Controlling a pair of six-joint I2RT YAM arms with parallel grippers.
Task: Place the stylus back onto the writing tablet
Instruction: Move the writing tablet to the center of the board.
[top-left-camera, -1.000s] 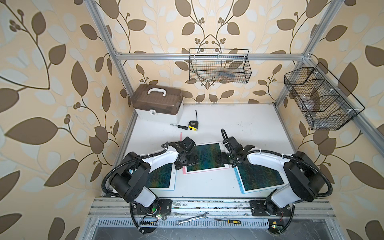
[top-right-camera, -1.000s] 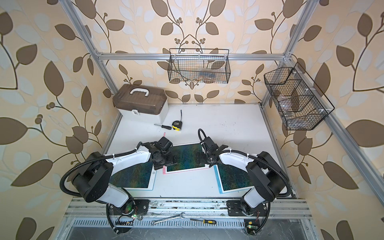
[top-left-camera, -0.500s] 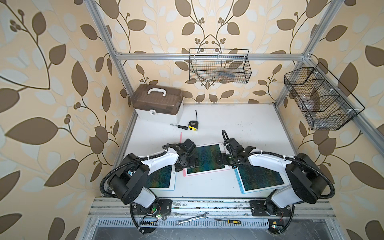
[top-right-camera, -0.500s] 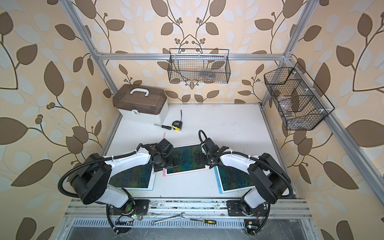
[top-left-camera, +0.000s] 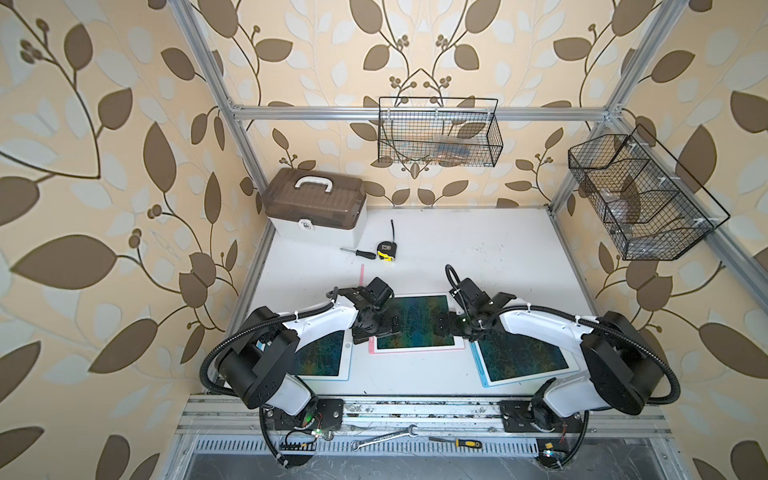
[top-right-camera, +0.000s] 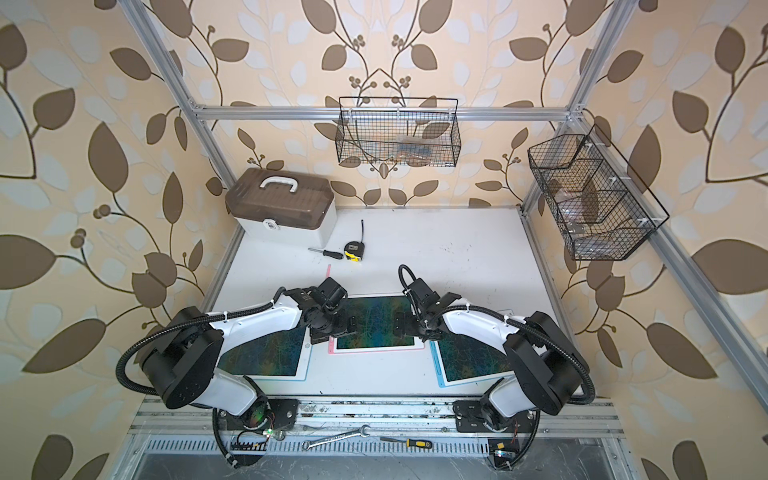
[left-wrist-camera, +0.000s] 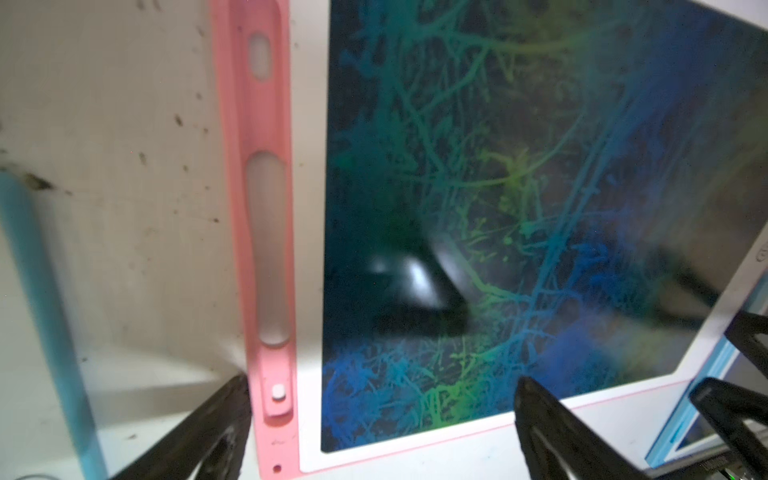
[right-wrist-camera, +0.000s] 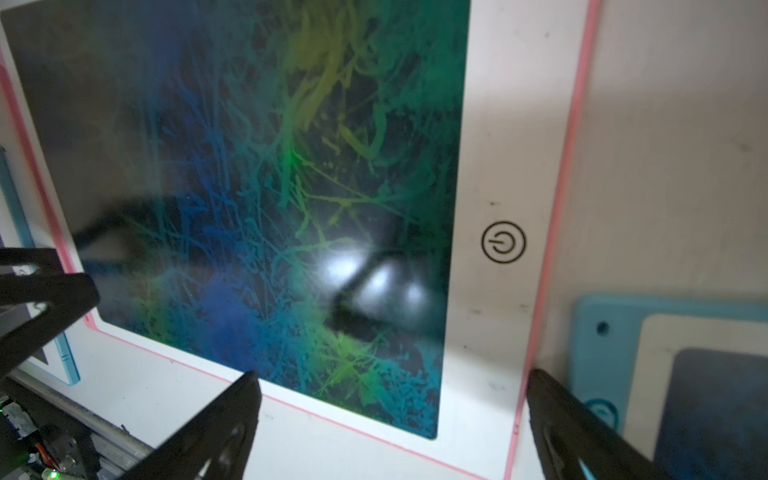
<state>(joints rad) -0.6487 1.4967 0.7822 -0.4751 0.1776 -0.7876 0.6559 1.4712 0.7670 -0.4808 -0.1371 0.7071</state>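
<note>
Lying with long axis near-to-far: stylus (top-left-camera: 362, 270) beyond writing tablet (top-left-camera: 415, 347) | left jaws apart | right jaws apart

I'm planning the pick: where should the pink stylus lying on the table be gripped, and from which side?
Take the pink stylus at mid-shaft, from above, jaws across its width. It lies flat on the table, thin, pointing away from the arms, so only its long sides offer a hold. The open left gripper is nearer.
</note>
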